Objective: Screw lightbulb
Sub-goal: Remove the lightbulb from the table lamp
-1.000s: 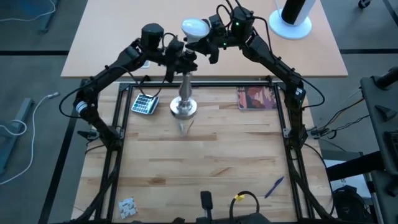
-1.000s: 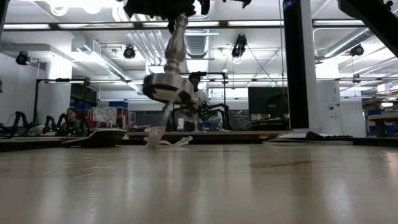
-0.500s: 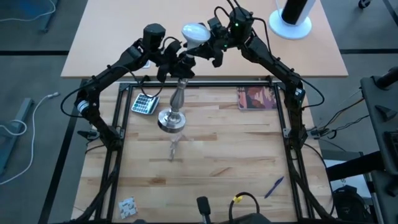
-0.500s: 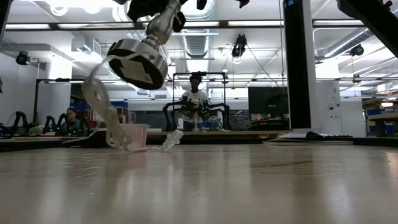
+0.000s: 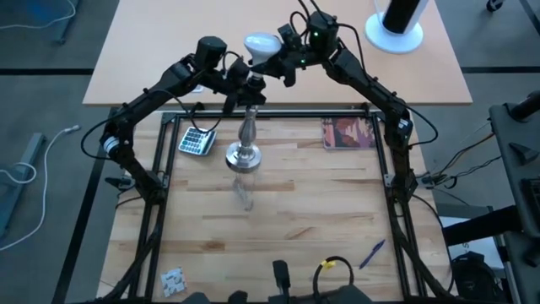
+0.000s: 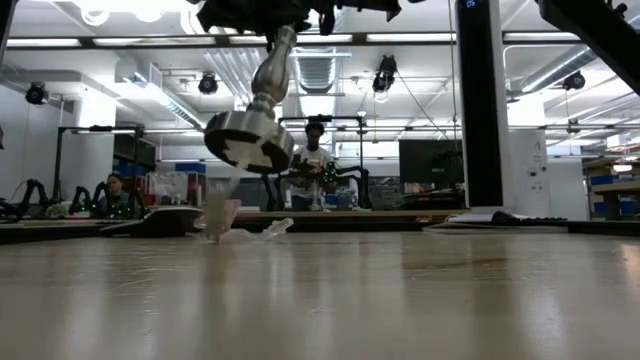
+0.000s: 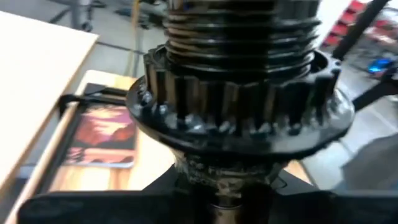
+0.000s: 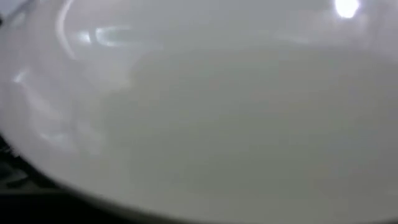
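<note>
The right gripper (image 5: 274, 52) has its fingers closed around the lightbulb (image 5: 262, 44), a white frosted bulb held up in the air above the far edge of the table, over the tan board behind it. In the right wrist view the bulb's pale glass (image 8: 205, 112) fills nearly everything. Just beside it, the left gripper (image 5: 245, 78) is clamped on the black socket (image 7: 239, 106) at the top of a silver stand (image 5: 243, 143). The bulb sits right at the socket's mouth; whether its screw base has entered the threads I cannot tell, since the fingers and socket hide the joint.

The stand hangs lifted and tilted, its round base (image 6: 248, 140) clear of the table (image 5: 321, 211) in the low view, with a pale cord (image 6: 235, 225) trailing from it down onto the wood. Both arms reach inward from the two sides and meet at the far middle of the table.

On the table near the left arm lies a calculator (image 5: 196, 141), and near the right arm a dark red book (image 5: 348, 133). A blue pen (image 5: 371, 252) lies toward the near right corner. On the board, a large white and black cylinder (image 5: 398, 20) stands on a round base. In the room behind, a person (image 6: 313, 150) stands at another rig.
</note>
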